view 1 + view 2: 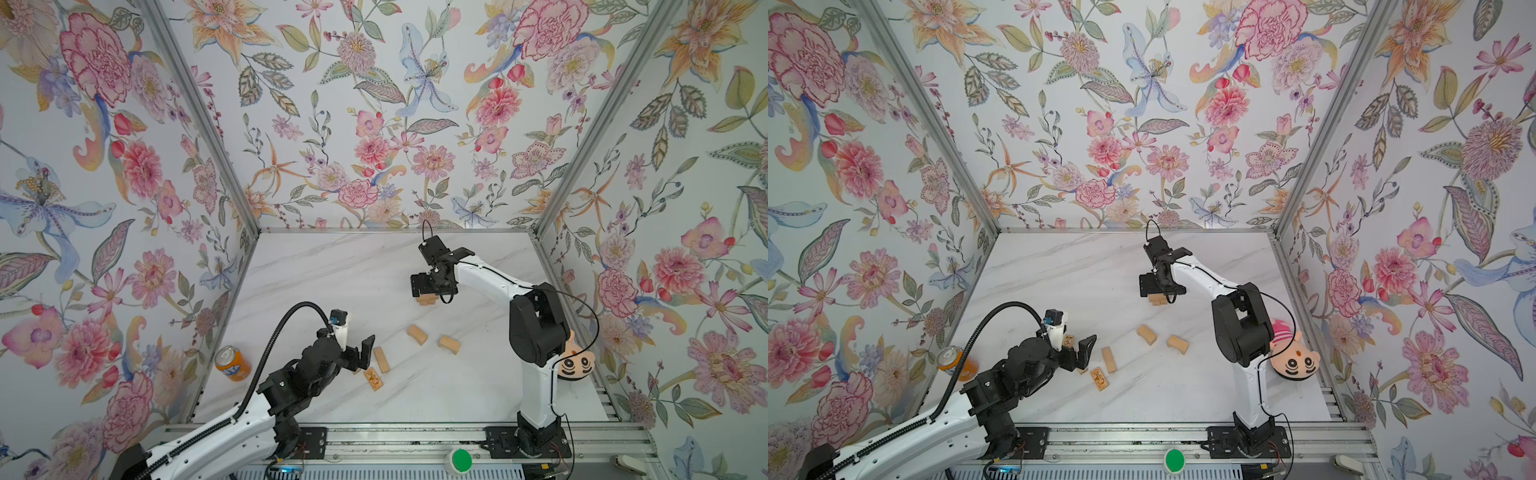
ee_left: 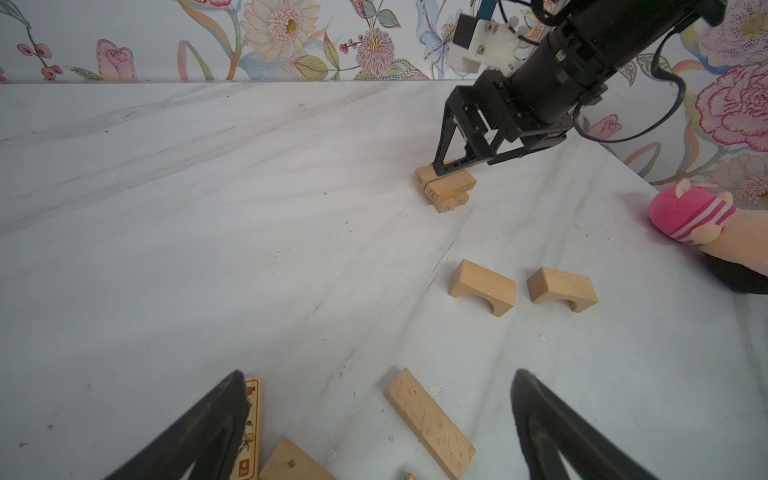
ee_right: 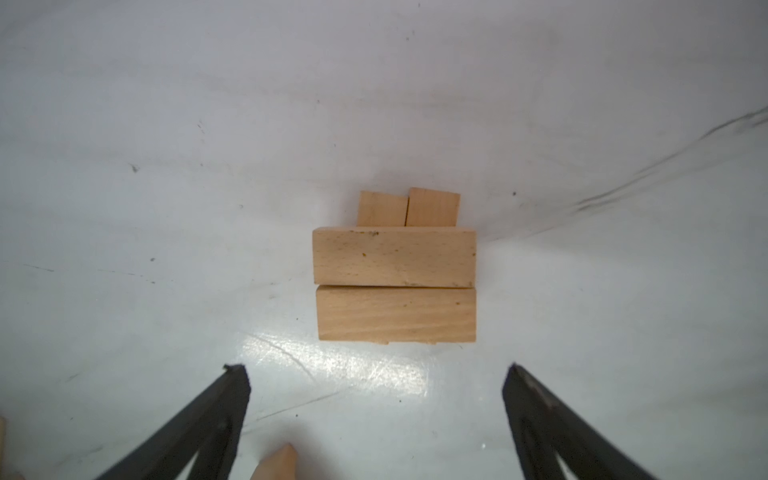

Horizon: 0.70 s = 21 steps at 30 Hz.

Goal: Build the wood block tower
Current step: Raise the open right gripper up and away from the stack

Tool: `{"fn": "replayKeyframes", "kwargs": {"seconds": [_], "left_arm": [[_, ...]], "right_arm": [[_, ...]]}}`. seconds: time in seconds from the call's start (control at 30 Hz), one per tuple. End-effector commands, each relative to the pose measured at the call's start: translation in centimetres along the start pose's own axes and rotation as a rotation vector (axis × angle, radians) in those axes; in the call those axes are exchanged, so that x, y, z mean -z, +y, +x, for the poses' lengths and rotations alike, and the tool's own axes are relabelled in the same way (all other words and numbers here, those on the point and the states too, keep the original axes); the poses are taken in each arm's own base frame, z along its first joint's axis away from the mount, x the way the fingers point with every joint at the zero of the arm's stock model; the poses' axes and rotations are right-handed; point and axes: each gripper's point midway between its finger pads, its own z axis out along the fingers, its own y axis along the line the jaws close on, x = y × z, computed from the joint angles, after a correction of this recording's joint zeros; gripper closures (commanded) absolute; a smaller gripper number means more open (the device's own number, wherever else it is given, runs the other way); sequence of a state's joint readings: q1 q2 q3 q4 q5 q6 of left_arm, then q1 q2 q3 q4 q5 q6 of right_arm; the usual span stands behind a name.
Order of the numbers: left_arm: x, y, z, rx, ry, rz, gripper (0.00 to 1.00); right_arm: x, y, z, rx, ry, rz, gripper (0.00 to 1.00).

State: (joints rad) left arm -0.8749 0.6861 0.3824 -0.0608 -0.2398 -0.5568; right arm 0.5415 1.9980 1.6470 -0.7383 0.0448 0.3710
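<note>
Right wrist view: tower point(image 3: 395, 286) stands two layers high on the marble table point(image 3: 166, 166). The top pair of blocks lies side by side and touching, crossed over a lower pair whose ends stick out on one side, slightly uneven. Right gripper point(image 3: 375, 372) is empty, its jaws spread wider than the top blocks are long. In the left wrist view it hangs low over the tower point(image 2: 446, 189); I cannot tell whether a fingertip touches the top layer. Left gripper point(image 2: 379, 374) also has its jaws spread wide and holds nothing. It sits low over the loose stock: a plain plank point(image 2: 430, 428) lying diagonally between its fingers, and a printed block point(image 2: 251, 424) just beside one finger. Two arch blocks point(image 2: 482, 286) rest between it and the tower, well apart from both. Judgement: layer two looks finished, so fetching the next block is the step in hand. To do it well, lift the right gripper straight up before moving sideways, so no finger drags the top pair. Turn the left wrist until the jaws sit square across the plank's narrow width, centre on its length, and close gently. Set it crosswise to the top layer and flush with an edge. Risk: an off-centre grip could twist the plank and knock the stack on release.
</note>
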Motion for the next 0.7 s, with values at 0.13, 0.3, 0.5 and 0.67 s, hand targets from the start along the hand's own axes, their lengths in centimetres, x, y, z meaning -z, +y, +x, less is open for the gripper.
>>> {"fn": "replayKeyframes", "kwargs": {"seconds": [0.13, 0.3, 0.5, 0.67], "left_arm": [[0.4, 0.3, -1.6, 0.020, -0.025, -0.023, 0.01], [0.1, 0.2, -2.0, 0.019, -0.023, -0.033, 0.01], [-0.3, -0.2, -2.8, 0.013, -0.026, -0.036, 0.01], [-0.9, -0.9, -3.1, 0.001, -0.022, -0.017, 0.01]], "right_arm": [[1.5, -1.7, -3.6, 0.005, -0.085, 0.051, 0.42], [-1.5, -2.2, -4.8, 0.009, -0.055, 0.069, 0.52], [-4.3, -2.9, -5.3, 0.011, -0.023, 0.088, 0.57], [-5.1, -3.2, -5.4, 0.011, -0.011, 0.085, 0.56]]}}
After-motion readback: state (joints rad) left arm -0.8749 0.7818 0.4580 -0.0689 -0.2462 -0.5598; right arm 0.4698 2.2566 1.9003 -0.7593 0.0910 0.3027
